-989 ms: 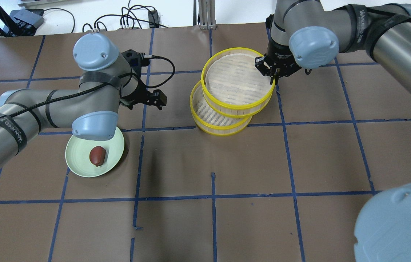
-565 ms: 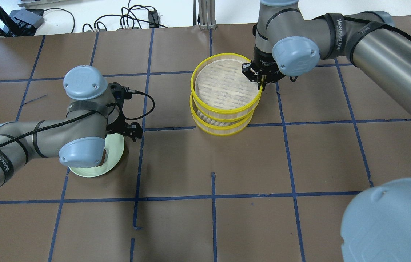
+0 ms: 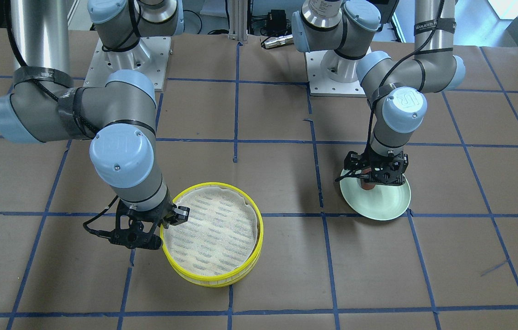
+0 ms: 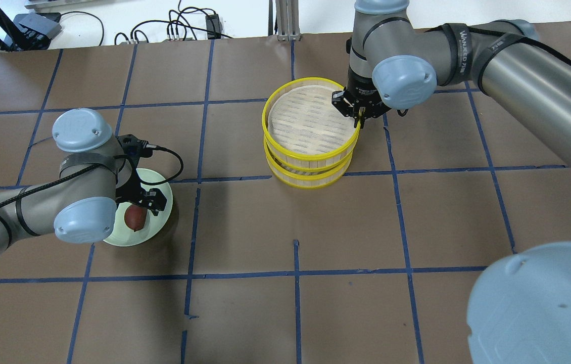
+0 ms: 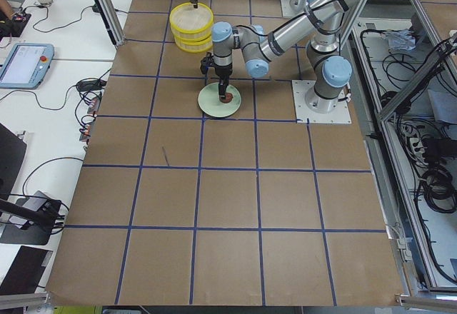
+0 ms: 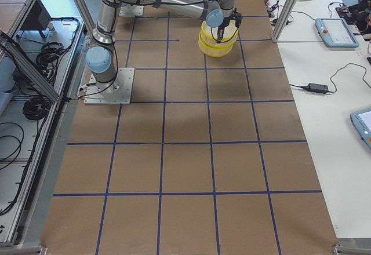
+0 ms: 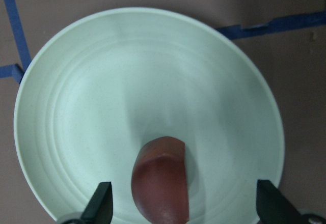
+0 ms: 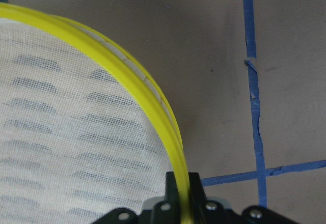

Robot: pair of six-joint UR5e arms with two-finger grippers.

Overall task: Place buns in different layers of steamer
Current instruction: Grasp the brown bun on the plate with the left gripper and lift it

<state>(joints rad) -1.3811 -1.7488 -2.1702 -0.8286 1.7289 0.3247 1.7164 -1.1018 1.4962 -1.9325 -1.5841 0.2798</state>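
At 3 o'clock on the upper steamer tray [image 4: 310,162], overhead view — right gripper [image 4: 358,119] is pinching the yellow rim, one finger inside, one outside. Tray is sitting stacked over the lower tray [image 4: 311,179]. Left gripper [image 7: 184,203] is hanging with its jaws spread, straddling the reddish-brown bun [image 7: 160,180], which is lying on the green plate [image 7: 102,107] — 8 o'clock from the steamer, well apart.

Right hand [image 4: 358,115] slid the top steamer tray [image 4: 264,117] over, it's now square on the lower tray [image 4: 311,183]. Left hand [image 4: 145,200] swung down over the plate [image 4: 163,186], fingers straddling the reddish-brown bun [image 4: 135,217].
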